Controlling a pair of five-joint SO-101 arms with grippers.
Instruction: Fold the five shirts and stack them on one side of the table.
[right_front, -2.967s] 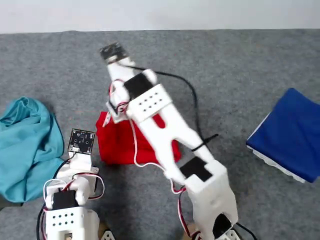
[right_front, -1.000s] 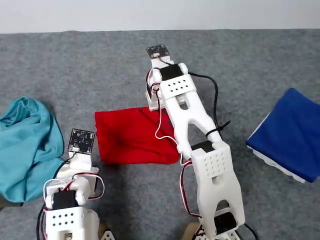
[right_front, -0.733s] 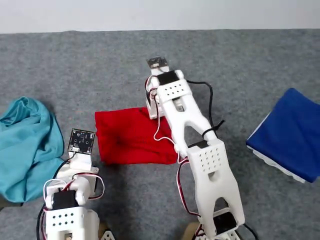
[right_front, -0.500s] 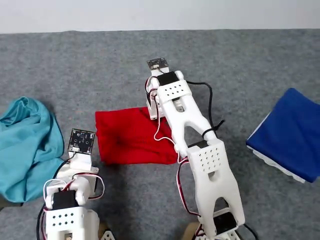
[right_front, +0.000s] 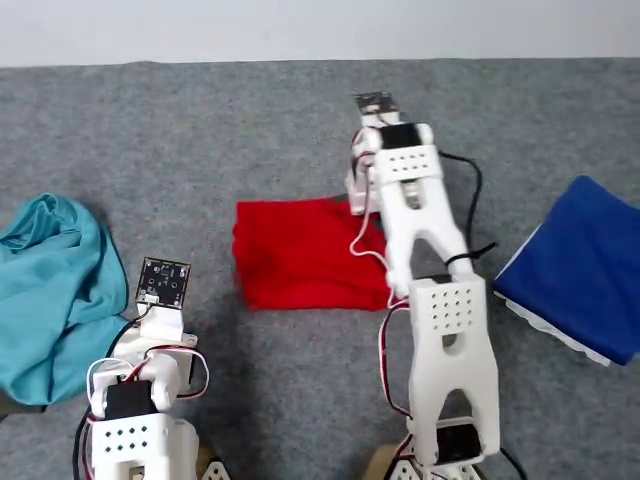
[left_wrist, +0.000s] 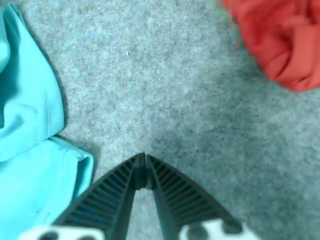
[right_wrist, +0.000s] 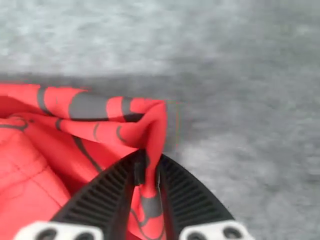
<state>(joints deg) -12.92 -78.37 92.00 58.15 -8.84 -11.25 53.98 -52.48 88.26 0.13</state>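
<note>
I work at a robot test bench, I think: grey felt-covered counter (right_front: 520, 130), plain white wall (right_front: 300, 30) behind it.

- The high view looks steeply down from over the near edge of the grey worktop (right_front: 150, 130) and is far enough off to take in a broad stretch of it.
- The left wrist view faces down past the left gripper (left_wrist: 145, 162), close over the worktop.
- The right wrist view sits closer still, just behind the right gripper (right_wrist: 148, 160).
- All three views share the red shirt (right_front: 300, 255). The teal shirt (right_front: 50, 280) shows in the high and left wrist views.
</note>
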